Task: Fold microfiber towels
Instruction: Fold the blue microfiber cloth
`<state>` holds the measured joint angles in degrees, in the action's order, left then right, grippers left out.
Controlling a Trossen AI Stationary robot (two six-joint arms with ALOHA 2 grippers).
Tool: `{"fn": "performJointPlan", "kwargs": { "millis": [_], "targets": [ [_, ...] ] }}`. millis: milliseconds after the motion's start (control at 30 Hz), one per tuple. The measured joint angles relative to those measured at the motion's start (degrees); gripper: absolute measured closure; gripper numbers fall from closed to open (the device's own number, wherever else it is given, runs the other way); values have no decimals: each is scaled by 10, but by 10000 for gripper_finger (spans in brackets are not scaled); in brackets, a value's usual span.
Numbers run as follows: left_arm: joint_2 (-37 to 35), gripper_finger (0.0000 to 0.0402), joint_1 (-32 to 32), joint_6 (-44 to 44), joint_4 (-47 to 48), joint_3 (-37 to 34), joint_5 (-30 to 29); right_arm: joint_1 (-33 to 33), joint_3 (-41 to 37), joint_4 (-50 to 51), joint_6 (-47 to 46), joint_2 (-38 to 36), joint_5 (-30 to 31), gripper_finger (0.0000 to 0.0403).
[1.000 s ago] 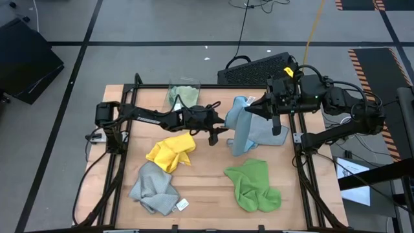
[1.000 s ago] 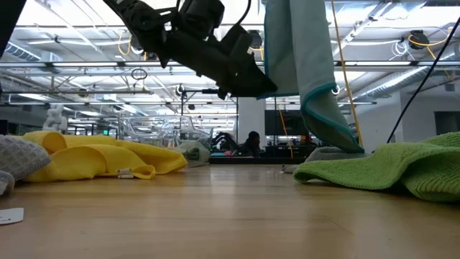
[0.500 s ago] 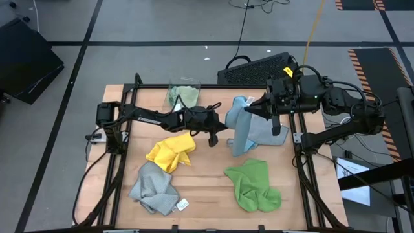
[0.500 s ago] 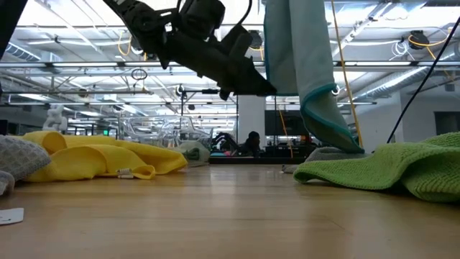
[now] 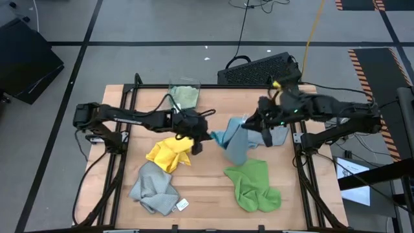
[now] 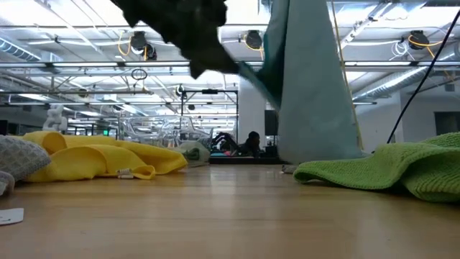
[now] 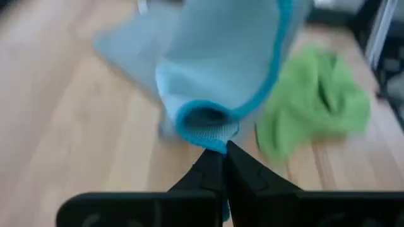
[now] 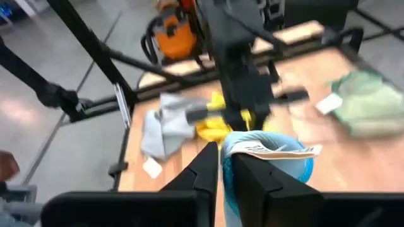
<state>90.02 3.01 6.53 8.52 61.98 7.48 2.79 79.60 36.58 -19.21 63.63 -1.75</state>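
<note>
Light blue microfiber, the light blue towel (image 5: 234,144), now hangs stretched between our two sets of fingers instead of dangling from one arm. A second ago the left fingers stood partly open just beside the cloth; now our left gripper (image 5: 206,137) has shut on the towel's rolled, darker-edged corner, which the left wrist view shows pinched right at the fingertips (image 7: 221,165). The arm has also pulled back toward its own side, drawing that corner away from the right arm, so the cloth spreads into a sheet that hangs low over the wooden surface (image 5: 207,188).

To the right, our right gripper (image 5: 262,120) has come down and inward. Its fingers look almost closed on the opposite edge, with the white tag (image 8: 278,150) lying just past the fingertips, though they appear a touch looser than before, so we judge that hold less certain.

For the task, we judge this the start of a real fold: two corners held and the towel opened out.

The other cloths lie untouched: the grey towel (image 5: 154,186) and yellow towel (image 5: 170,153) below the left fingers, the pale green towel (image 5: 185,96) beyond them, and the bright green towel (image 5: 253,185) below the right fingers.
</note>
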Motion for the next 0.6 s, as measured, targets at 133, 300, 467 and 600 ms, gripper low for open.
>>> {"fn": "performJointPlan", "kwargs": {
  "millis": [133,300,467,600],
  "targets": [
    [-6,398,-33,4,77,-2,-18,20,-96,-53,-27,0,0,364],
    [-1,396,-81,26,102,-1,-36,55,-254,-208,-82,0,-31,374],
    [19,396,-122,44,110,0,-63,93,-414,-387,-172,1,-30,384],
    [45,398,-145,45,114,-1,-74,119,-509,-473,-227,0,-30,380]
  ]
}}
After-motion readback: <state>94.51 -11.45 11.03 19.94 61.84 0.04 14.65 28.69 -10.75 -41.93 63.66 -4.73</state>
